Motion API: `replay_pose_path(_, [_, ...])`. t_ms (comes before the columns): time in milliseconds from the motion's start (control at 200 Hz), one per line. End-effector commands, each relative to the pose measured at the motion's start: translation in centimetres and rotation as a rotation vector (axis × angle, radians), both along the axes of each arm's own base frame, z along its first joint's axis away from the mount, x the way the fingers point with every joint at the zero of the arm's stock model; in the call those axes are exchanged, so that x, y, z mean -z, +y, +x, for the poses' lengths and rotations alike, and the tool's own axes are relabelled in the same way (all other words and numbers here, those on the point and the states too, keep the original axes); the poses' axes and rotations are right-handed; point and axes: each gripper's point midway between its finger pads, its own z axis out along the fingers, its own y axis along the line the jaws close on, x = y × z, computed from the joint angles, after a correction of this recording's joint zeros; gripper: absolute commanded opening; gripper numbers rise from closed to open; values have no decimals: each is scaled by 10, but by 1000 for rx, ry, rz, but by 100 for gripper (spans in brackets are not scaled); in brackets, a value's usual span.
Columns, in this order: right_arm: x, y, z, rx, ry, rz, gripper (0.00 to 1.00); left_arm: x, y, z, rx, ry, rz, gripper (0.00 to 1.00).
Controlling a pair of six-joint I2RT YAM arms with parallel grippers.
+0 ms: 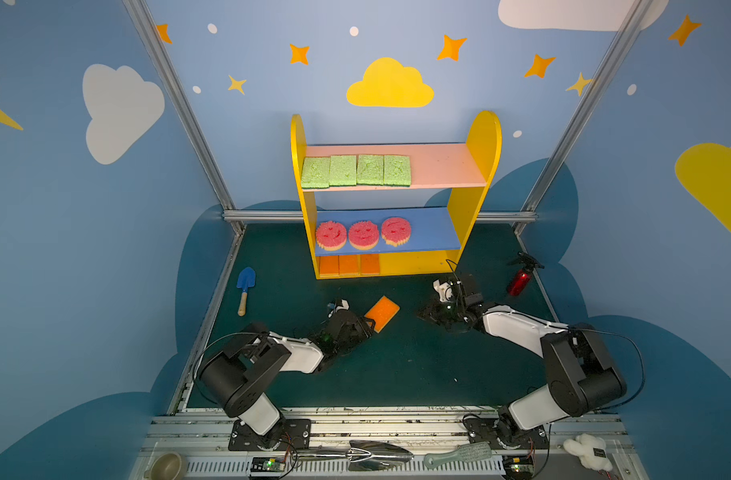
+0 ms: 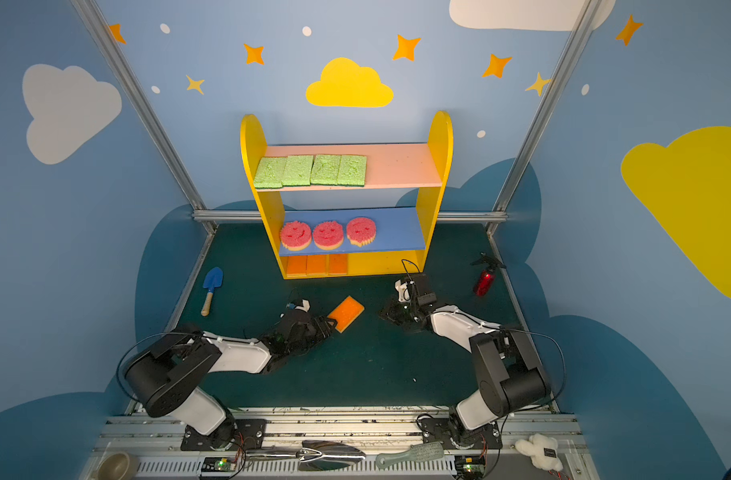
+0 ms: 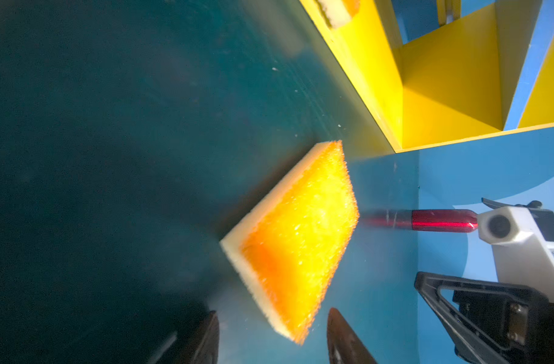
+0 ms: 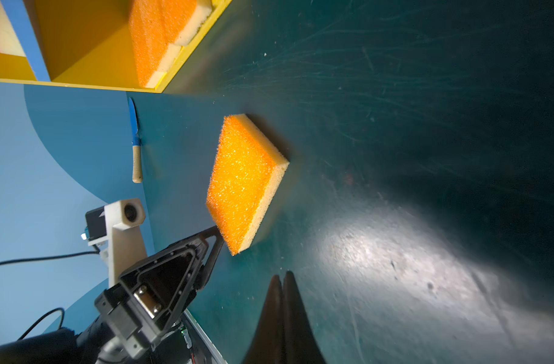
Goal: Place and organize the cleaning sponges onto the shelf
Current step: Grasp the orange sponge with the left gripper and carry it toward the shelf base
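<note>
Though orange on top, the loose sponge (image 1: 382, 313) is pale yellow beneath.

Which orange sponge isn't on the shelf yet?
The orange sponge lying on the dark green table, at the left gripper; the other three sit side by side on the yellow base of the shelf.

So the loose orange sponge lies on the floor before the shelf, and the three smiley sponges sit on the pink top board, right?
Not quite: the smiley sponges sit on the blue middle board, as both top views show. The orange sponge does lie before the shelf.
</note>
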Motion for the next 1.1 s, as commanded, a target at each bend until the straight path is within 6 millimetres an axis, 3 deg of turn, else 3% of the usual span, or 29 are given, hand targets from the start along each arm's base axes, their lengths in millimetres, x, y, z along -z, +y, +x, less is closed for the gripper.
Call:
replay_pose_path(0, [-1, -9, -8, -10, 0, -7, 0, 0, -7, 7, -15, -13, -26, 50])
replay_pose_path(175, [-3, -23, -10, 13, -4, -13, 0, 8, -12, 12, -25, -3, -40, 36])
replay_pose_path(375, [-4, -31, -13, 24, -6, -9, 0, 17, -16, 18, -42, 0, -67, 3])
replay_pose_path(491, [-10, -35, -11, 31, -20, -3, 0, 15, -20, 21, -55, -8, -99, 3])
replay_pose_path(511, [-2, -38, -18, 33, 1, -9, 0, 14, -21, 22, -56, -14, -105, 3])
replay_pose_path(741, [-10, -51, -23, 59, -24, 3, 0, -11, -33, 36, -114, -119, -135, 3])
replay_pose_path(891, [-17, -61, -25, 82, -49, 3, 0, -23, -38, 54, -198, -165, -197, 3])
replay_pose_path(1096, [-15, -67, -28, 101, -61, 18, 0, -30, -60, 85, -255, -176, -266, 3])
